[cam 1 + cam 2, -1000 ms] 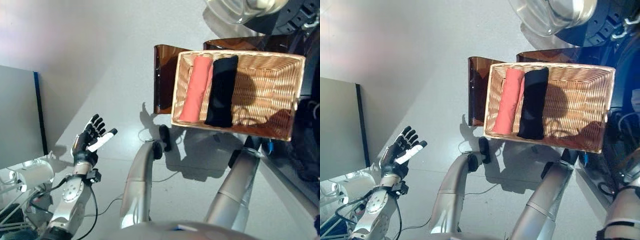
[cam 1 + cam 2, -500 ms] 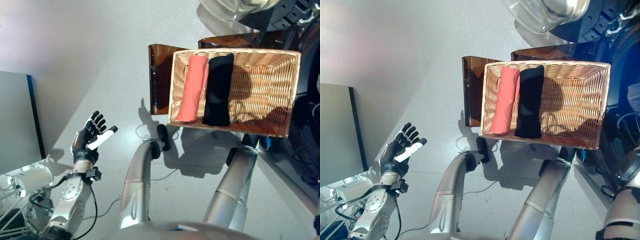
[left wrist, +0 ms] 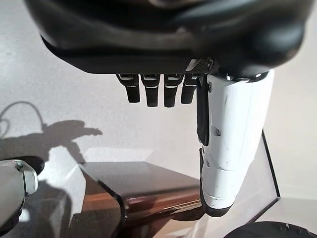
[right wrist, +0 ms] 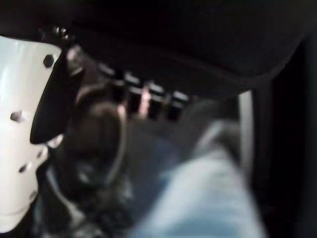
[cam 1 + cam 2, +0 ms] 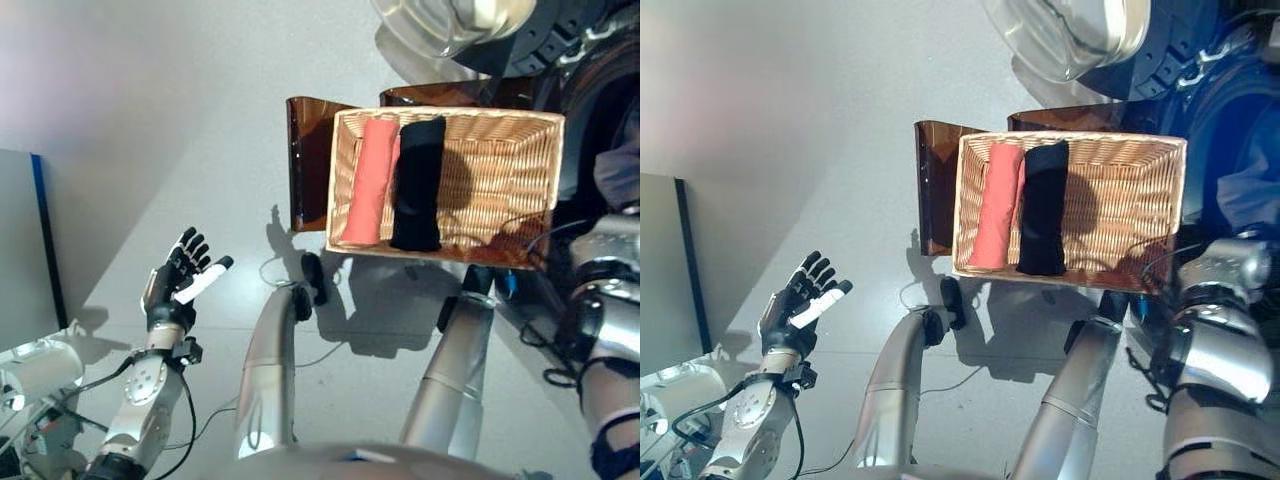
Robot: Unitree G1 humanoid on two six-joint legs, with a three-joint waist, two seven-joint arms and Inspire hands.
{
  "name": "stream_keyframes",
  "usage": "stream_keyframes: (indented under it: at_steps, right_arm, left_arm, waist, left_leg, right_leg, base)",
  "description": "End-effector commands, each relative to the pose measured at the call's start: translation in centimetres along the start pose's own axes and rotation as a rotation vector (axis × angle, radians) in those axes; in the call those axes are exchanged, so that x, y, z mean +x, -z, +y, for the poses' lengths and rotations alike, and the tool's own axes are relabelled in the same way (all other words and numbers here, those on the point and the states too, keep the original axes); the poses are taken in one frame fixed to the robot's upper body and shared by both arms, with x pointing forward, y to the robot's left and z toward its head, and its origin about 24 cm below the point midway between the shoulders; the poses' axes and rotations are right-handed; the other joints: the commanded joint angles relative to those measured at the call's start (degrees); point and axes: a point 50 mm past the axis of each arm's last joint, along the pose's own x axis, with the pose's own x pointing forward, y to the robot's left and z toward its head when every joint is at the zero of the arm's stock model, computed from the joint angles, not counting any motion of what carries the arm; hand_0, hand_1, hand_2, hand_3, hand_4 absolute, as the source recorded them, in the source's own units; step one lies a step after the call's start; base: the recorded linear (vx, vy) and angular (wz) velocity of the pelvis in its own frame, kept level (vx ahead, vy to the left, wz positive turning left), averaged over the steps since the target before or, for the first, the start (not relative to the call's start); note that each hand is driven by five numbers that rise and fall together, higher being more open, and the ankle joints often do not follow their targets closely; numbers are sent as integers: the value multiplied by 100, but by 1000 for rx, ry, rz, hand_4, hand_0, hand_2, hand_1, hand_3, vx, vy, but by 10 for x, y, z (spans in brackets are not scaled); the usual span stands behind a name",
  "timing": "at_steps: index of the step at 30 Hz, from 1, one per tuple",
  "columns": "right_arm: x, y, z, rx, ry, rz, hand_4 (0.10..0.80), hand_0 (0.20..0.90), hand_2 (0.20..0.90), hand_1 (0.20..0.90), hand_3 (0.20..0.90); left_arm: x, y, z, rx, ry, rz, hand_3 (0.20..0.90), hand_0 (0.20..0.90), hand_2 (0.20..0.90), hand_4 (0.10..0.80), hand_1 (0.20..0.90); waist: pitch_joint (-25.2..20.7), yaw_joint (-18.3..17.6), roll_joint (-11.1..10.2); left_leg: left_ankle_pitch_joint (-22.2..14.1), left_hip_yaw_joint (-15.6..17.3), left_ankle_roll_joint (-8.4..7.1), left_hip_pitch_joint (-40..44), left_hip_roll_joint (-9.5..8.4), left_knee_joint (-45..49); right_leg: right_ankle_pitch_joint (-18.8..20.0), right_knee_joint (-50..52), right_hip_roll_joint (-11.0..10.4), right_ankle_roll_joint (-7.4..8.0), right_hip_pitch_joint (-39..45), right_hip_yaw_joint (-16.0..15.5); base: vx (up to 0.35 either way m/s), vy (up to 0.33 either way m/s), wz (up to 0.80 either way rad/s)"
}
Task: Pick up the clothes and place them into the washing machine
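A shallow wicker basket (image 5: 500,185) rests on a low dark brown box (image 5: 305,160). In it lie a rolled salmon-pink cloth (image 5: 365,180) and a rolled black cloth (image 5: 415,185), side by side. My right arm rises at the right edge toward the washing machine's dark opening (image 5: 600,110), where a light blue cloth (image 5: 1250,185) shows. In the right wrist view my right hand (image 4: 188,44) has its fingers straight, and the blue cloth (image 4: 208,198) lies past them. My left hand (image 5: 180,285) is open and empty, held up over the floor at the far left.
The machine's round glass door (image 5: 440,20) stands open above the basket. A grey panel (image 5: 15,250) stands at the left edge. Grey floor lies between my left hand and the box.
The whole picture has shifted left, so the camera turned right. My right forearm has risen into view beside the machine's opening. My left hand and the basket's clothes are unchanged.
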Motion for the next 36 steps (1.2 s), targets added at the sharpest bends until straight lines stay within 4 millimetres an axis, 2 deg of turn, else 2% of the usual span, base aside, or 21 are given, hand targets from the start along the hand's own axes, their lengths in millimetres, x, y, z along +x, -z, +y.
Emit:
stream_keyframes:
  at_steps: [1, 3, 4, 6, 7, 8, 9, 11, 20, 25, 28, 32, 36]
  right_arm:
    - [2, -12, 5, -160, -153, -132, 800, 900, 900, 900, 900]
    - [-2, -2, 4, -226, -180, -122, 800, 900, 900, 900, 900]
    - [-4, 4, 2, -251, -192, -114, 800, 900, 900, 900, 900]
    - [-5, 11, -5, -282, -196, -101, 800, 900, 900, 900, 900]
    - [-7, 15, -5, -312, -209, -102, 800, 900, 900, 900, 900]
    - [-8, 20, -8, -344, -219, -99, 800, 900, 900, 900, 900]
    - [-10, 22, -10, -361, -225, -102, 800, 900, 900, 900, 900]
    - [-13, 29, -13, -385, -244, -94, 800, 900, 900, 900, 900]
    - [-24, 60, -57, -494, -236, -45, 800, 900, 900, 900, 900]
    - [-52, 94, -93, -619, -348, 22, 800, 900, 900, 900, 900]
    - [-70, 113, -113, -715, -440, 85, 800, 900, 900, 900, 900]
    - [-93, 134, -122, -792, -557, 178, 800, 900, 900, 900, 900]
    - [-106, 147, -119, -867, -629, 202, 800, 900, 900, 900, 900]
  left_arm:
    - [7, -31, 25, 40, -78, -178, 900, 900, 900, 800, 900]
    - [8, -30, 26, 57, -78, -175, 900, 900, 900, 800, 900]
    - [8, -30, 25, 61, -74, -176, 900, 900, 900, 800, 900]
    - [8, -30, 27, 70, -78, -176, 900, 900, 900, 800, 900]
    - [8, -31, 27, 74, -74, -181, 900, 900, 900, 800, 900]
    - [8, -30, 27, 77, -76, -178, 900, 900, 900, 800, 900]
    - [8, -30, 28, 83, -76, -176, 900, 900, 900, 800, 900]
    - [9, -29, 28, 92, -78, -176, 900, 900, 900, 800, 900]
    - [10, -20, 34, 132, -118, -146, 900, 900, 900, 800, 900]
    - [10, -6, 39, 135, -182, -97, 900, 900, 900, 800, 900]
    - [9, 0, 38, 135, -194, -76, 900, 900, 900, 800, 900]
    - [12, -1, 33, 129, -177, -83, 900, 900, 900, 800, 900]
    - [12, -1, 27, 120, -153, -90, 900, 900, 900, 800, 900]
  waist:
    - [-10, 34, -89]
    - [11, 31, -136]
    - [41, 36, -150]
    - [16, 46, -189]
    - [-35, 63, -218]
    - [-54, 73, -258]
    - [-24, 62, -284]
    - [-56, 53, -351]
    - [-76, -30, -626]
    - [-34, -124, -822]
    - [21, -157, -908]
    - [95, -155, -945]
    - [128, -87, -923]
  left_leg:
    - [356, -122, -376, 593, 109, -1096]
    - [433, -176, -388, 753, 102, -1285]
    - [624, -149, -356, 731, 98, -1352]
    - [682, -178, -366, 867, 72, -1505]
    - [562, -231, -410, 1009, 58, -1588]
    - [588, -232, -416, 1089, 49, -1663]
    - [777, -216, -379, 1106, 41, -1755]
    - [821, -231, -400, 1252, 29, -1900]
    - [1034, -335, -471, 1941, 16, -2419]
    - [1264, -386, -552, 2478, 121, -2867]
    - [1310, -419, -547, 2773, 181, -2989]
    - [1335, -447, -538, 3097, 193, -3108]
    - [1366, -462, -556, 3269, 196, -3171]
  right_leg:
    - [349, -426, 100, -345, 436, -138]
    - [484, -729, 76, -314, 700, -242]
    - [692, -858, 55, -343, 724, -298]
    - [790, -1106, 28, -319, 966, -398]
    - [709, -1187, 21, -271, 1114, -402]
    - [753, -1319, 3, -263, 1251, -454]
    - [961, -1482, -26, -291, 1316, -527]
    - [1044, -1691, -60, -262, 1520, -616]
    - [1346, -2506, -94, -201, 2507, -1012]
    - [1484, -2959, -5, -166, 3109, -1217]
    - [1541, -3148, 28, -161, 3461, -1317]
    - [1599, -3277, 14, -155, 3782, -1381]
    - [1618, -3400, 5, -141, 4027, -1472]
  base:
    - [0, 0, 0]
    - [-48, 0, 0]
    - [-84, 0, 1]
    - [33, -4, 4]
    - [152, -18, 8]
    - [46, -14, 7]
    - [-61, -8, 7]
    - [-6, -14, 4]
    - [55, -31, 2]
    - [63, -55, -3]
    - [52, -45, -8]
    - [39, -19, -9]
    - [19, -3, -1]
